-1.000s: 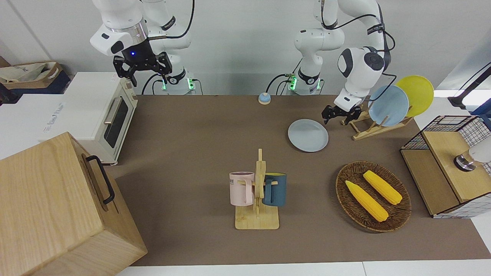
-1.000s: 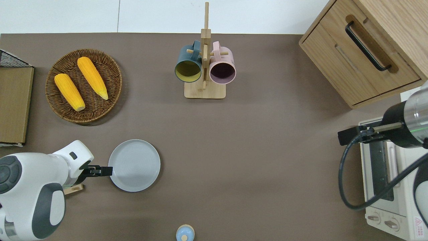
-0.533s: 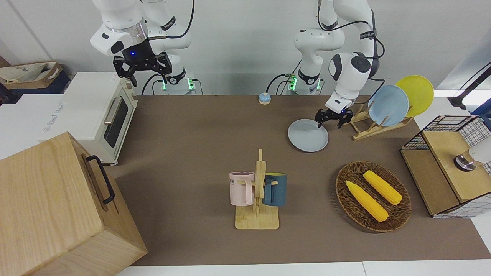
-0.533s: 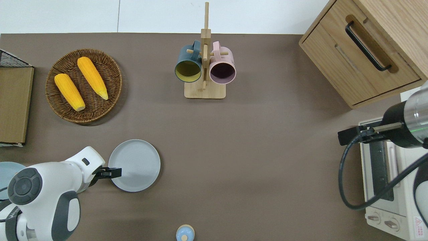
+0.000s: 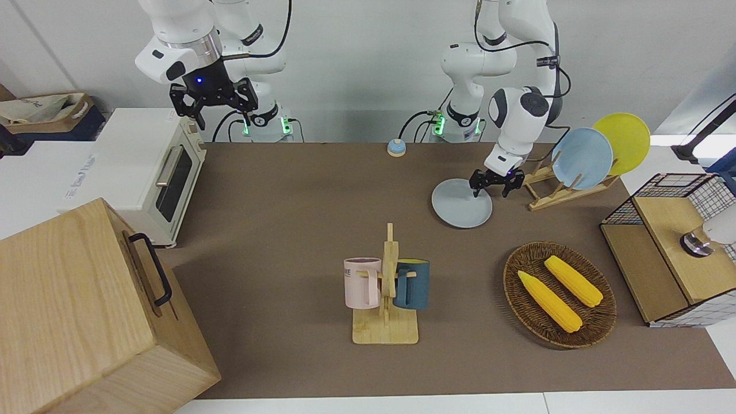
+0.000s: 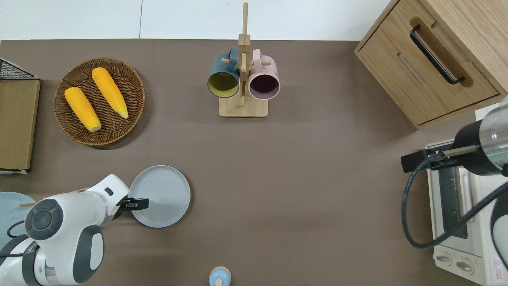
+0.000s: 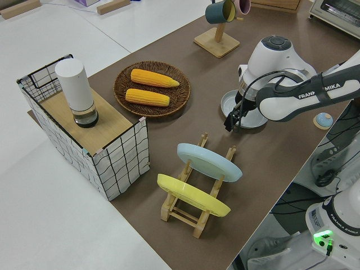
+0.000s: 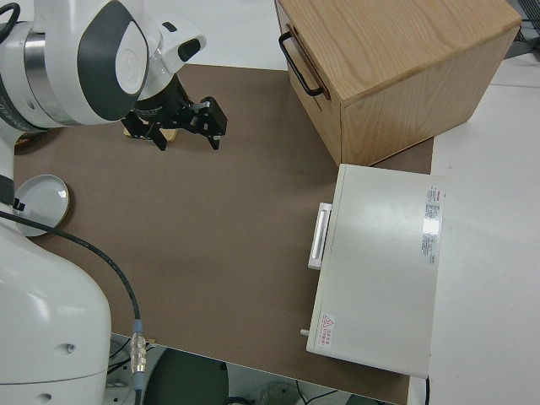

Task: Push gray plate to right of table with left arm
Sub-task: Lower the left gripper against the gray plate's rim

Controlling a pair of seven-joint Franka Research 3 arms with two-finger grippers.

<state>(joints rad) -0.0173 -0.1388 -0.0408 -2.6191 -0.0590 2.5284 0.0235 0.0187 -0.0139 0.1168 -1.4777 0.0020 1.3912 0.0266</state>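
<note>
The gray plate (image 5: 462,202) lies flat on the brown table (image 5: 299,207) toward the left arm's end; it also shows in the overhead view (image 6: 162,196), the left side view (image 7: 250,114) and the right side view (image 8: 40,199). My left gripper (image 5: 490,189) is open and low at the plate's rim on the plate rack's side. One finger stands over the plate's edge, the other outside it. The gripper also shows in the overhead view (image 6: 133,203) and the left side view (image 7: 232,122). My right gripper (image 5: 213,106) is open and parked.
A wooden rack (image 5: 566,190) with an upright light-blue and a yellow plate stands beside the left gripper. A wicker basket (image 5: 520,310) with two corn cobs lies farther from the robots. A mug stand (image 5: 386,287), a small bell (image 5: 395,148), a toaster oven (image 5: 155,172) and a wooden cabinet (image 5: 86,310) are also here.
My left gripper has moved from the plate rack toward the gray plate and come down at its rim, one finger now over the edge. The plate has not visibly shifted.
</note>
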